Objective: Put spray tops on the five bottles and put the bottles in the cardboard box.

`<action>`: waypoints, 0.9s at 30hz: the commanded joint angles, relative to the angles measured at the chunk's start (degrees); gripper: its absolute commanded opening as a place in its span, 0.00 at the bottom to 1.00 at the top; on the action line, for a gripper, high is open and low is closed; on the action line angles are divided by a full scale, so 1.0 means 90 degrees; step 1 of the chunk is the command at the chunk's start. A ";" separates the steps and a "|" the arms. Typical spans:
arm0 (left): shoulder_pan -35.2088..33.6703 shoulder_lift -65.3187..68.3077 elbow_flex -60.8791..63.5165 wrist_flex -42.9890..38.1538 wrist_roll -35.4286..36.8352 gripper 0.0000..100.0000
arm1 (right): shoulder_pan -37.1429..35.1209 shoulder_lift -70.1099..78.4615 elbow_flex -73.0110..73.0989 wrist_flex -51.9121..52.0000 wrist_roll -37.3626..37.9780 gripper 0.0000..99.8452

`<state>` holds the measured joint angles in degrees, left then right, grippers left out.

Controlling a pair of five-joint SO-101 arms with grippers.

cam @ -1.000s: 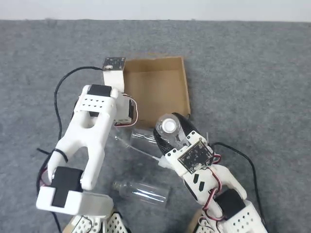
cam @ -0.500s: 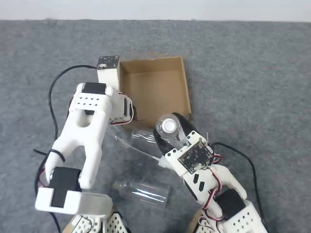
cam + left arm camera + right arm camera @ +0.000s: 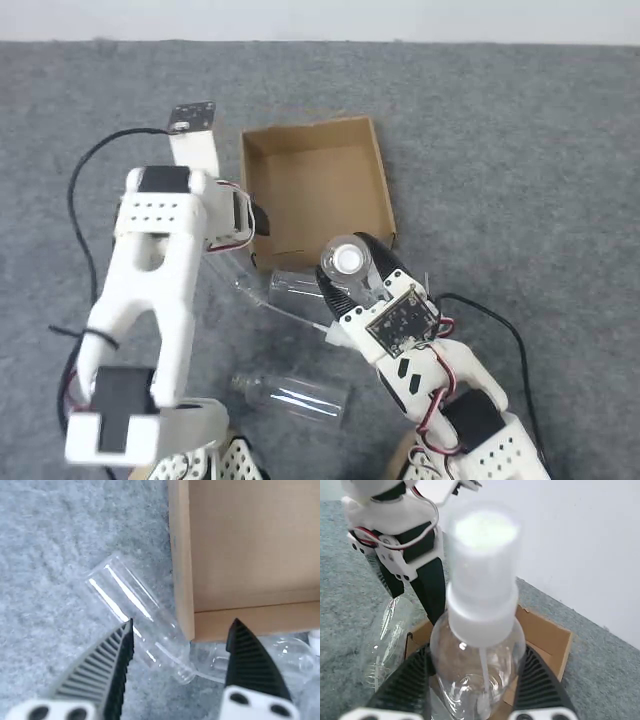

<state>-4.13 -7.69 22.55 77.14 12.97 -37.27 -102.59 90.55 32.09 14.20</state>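
Right wrist view, right fingers [image 3: 402, 690]: clamped on the body of the capped bottle [image 3: 475, 650], held upright; spray top [image 3: 482, 575] looks fully seated.
left fingers [image 3: 107, 670]: spread apart, hovering over the uncapped bottle [image 3: 127, 597], which lies on its side on the table [image 3: 50, 540] with its neck end against the cardboard box [image 3: 181, 555] corner.
step in hand: probably boxing the capped bottle. Lift above the near wall, carry over the box floor, lower before letting go. Avoid clipping the rim; keep clear of the left fingers by that corner.
capped bottle: clear plastic, white top, dip tube visible inside. Just outside the box's near corner in the high view.
box: open, brown, no bottle in it yet.
spare bottle [image 3: 295, 395]: clear, on its side near the arm bases, well apart from the box.
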 commanded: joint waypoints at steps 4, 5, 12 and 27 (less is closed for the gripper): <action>-0.0029 -0.1270 0.0728 -0.0762 -0.0078 0.28 | -0.0015 -0.0151 -0.0156 0.0034 0.0098 0.01; -0.0029 -0.1328 0.0747 -0.0762 -0.0078 0.28 | -0.0015 -0.0151 -0.0156 0.0034 0.0098 0.01; -0.0440 -0.1426 0.0777 -0.1094 -0.0059 0.13 | -0.0015 -0.0151 -0.0156 0.0034 0.0098 0.01; -0.0977 -0.1426 0.1070 -0.1817 -0.0059 0.01 | -0.0015 -0.0151 -0.0156 0.0044 0.0098 0.01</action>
<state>-11.96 -17.01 31.16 64.31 12.97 -37.27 -102.68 90.55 32.26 14.20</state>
